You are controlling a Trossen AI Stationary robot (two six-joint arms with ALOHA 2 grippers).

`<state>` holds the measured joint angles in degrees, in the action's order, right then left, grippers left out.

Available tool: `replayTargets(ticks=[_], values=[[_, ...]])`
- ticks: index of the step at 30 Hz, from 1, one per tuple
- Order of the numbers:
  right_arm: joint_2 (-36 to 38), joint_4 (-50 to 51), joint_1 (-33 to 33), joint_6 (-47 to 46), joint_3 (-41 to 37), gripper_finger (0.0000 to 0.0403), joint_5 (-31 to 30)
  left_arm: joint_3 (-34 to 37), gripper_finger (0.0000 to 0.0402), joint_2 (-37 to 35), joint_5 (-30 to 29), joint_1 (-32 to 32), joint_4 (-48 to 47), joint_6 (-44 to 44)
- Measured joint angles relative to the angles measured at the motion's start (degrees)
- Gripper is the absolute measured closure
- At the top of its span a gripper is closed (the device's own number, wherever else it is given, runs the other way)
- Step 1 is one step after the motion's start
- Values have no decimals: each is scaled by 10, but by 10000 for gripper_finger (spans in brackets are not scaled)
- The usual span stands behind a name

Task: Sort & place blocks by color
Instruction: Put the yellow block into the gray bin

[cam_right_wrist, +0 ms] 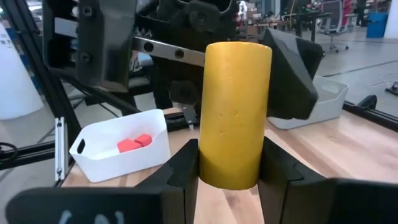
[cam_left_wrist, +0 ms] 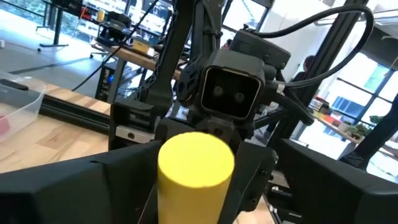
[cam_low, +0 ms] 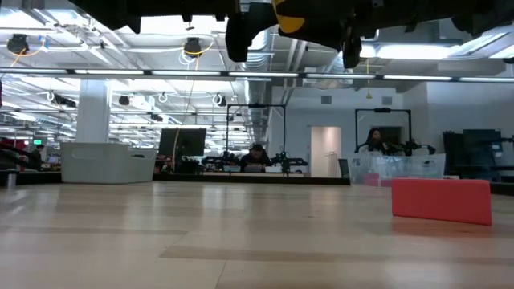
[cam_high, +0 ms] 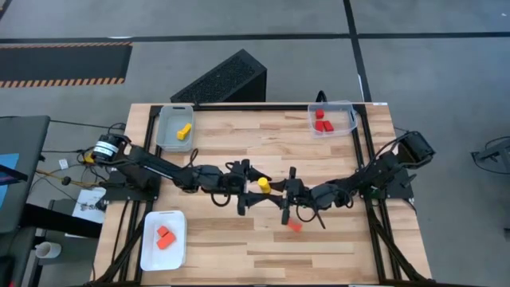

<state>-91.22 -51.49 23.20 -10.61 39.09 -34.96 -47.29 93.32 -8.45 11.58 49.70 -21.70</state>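
A yellow cylinder block (cam_high: 263, 184) hangs above the table's middle between both grippers, which meet there. My left gripper (cam_high: 252, 186) comes from the left and my right gripper (cam_high: 282, 190) from the right, only the right one shut on the block. One red block (cam_high: 295, 226) lies flat on the table just near of them, and shows in the low view (cam_low: 442, 199) too. More yellow blocks (cam_high: 185, 130) lie in the far-left clear tray, red blocks (cam_high: 323, 123) in the far-right clear tray, and orange blocks (cam_high: 165, 237) in the near-left white tray. My left gripper is still closing on the yellow cylinder (cam_left_wrist: 194, 186) between its two fingers, one on each side of its round wall, coming level from the table's left. The block is lifted clear of the table. My right gripper pinches one end of the same cylinder (cam_right_wrist: 231, 165) between its two fingers (cam_right_wrist: 180, 171), level from the table's right. The rest of the cylinder stands out past the fingertips toward the left gripper.
The clear tray (cam_high: 169, 137) sits at the far-left corner, another clear tray (cam_high: 351, 119) at the far-right corner, and the white tray (cam_high: 151, 253) at the near-left corner. Bare wood lies along the near edge and the far middle.
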Motion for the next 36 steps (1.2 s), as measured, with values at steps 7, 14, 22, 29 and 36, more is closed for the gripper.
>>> replayTargets(ticks=[7,14,22,29,36], values=[[0,-3,0,1,0,277,1,0,242,0,-14,0,-15,32],[1,-5,0,-1,0,257,3,0,305,0,-8,-1,-16,50],[1,2,1,-30,0,198,2,0,305,-12,-8,-4,-75,58],[11,36,8,-44,0,116,1,0,305,-120,-80,-23,-299,88],[24,78,6,-59,0,83,0,0,305,-273,-237,-61,-601,105]])
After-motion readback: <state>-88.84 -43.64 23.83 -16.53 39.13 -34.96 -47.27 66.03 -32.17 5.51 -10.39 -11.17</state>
